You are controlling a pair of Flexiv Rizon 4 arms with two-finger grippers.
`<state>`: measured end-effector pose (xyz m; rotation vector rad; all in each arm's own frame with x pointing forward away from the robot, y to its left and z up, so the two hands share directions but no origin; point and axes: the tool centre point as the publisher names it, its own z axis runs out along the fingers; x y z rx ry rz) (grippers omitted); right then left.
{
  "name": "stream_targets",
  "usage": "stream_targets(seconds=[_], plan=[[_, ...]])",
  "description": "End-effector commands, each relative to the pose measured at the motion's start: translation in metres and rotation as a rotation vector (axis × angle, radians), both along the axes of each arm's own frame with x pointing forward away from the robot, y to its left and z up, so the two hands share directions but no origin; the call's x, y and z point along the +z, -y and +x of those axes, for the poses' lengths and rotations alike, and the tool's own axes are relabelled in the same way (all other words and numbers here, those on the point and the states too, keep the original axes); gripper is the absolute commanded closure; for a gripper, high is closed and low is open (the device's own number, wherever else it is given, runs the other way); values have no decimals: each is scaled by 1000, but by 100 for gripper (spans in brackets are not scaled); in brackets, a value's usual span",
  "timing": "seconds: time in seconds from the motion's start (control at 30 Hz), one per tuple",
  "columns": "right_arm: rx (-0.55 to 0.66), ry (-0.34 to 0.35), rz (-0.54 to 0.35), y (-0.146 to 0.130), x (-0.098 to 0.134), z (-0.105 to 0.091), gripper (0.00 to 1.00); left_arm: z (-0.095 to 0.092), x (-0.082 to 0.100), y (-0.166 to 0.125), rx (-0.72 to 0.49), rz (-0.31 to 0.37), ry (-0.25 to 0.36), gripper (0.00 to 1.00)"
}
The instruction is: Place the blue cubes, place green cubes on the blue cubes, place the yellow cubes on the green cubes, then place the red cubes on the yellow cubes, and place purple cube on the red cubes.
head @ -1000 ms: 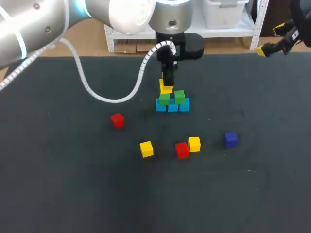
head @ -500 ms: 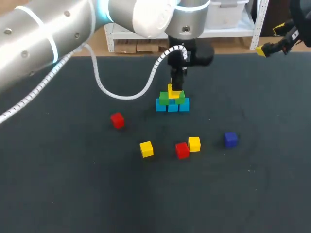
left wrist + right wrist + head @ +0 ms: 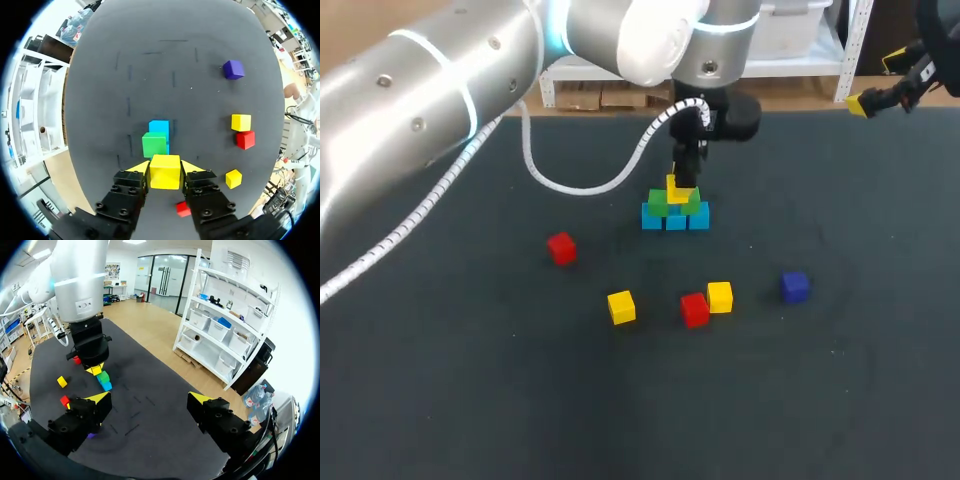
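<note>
In the upper centre of the head view, the left pincer (image 3: 682, 186) is clamped on a yellow cube (image 3: 165, 171), just over the green cubes (image 3: 658, 207), which sit on the blue cubes (image 3: 675, 221). The right pincer (image 3: 148, 398), at upper right, hangs apart and empty. Loose red cubes (image 3: 560, 247), spare yellow cubes (image 3: 621, 306) and a purple cube (image 3: 795, 286) lie mid-tabletop (image 3: 470, 380)

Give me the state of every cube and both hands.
left hand: shut on the yellow cube
right hand: open, empty
yellow cube: gripped, at the green cubes' top
blue cubes: row on table
green cubes: stacked on blue cubes
other yellow cubes: loose on table
red cubes: loose on table
purple cube: loose on table
</note>
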<state>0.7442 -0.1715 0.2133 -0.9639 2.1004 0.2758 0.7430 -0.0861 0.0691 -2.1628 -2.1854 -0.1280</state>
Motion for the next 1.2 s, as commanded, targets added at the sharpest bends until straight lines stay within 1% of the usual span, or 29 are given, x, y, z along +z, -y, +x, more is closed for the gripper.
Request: stream_targets(seconds=[0.03,0.23,0.53,0.8,0.93,1.13,1.2], plan=[[-4,2,-2,-1,0,-1,0,11,-1,1,-2,16,-16,100],[-4,2,-2,-1,0,-1,0,17,-4,-2,6,29,-14,100],[-4,2,-2,-1,0,-1,0,22,-5,-1,22,20,-12,100],[-4,2,-2,-1,0,-1,0,28,-9,-4,31,33,0,100],[-4,2,-2,-1,0,-1,0,30,-8,-5,45,24,3,100],[-4,2,-2,-1,0,-1,0,29,-6,-5,45,21,4,92],[-4,2,-2,-1,0,-1,0,28,-6,-5,43,23,5,92]])
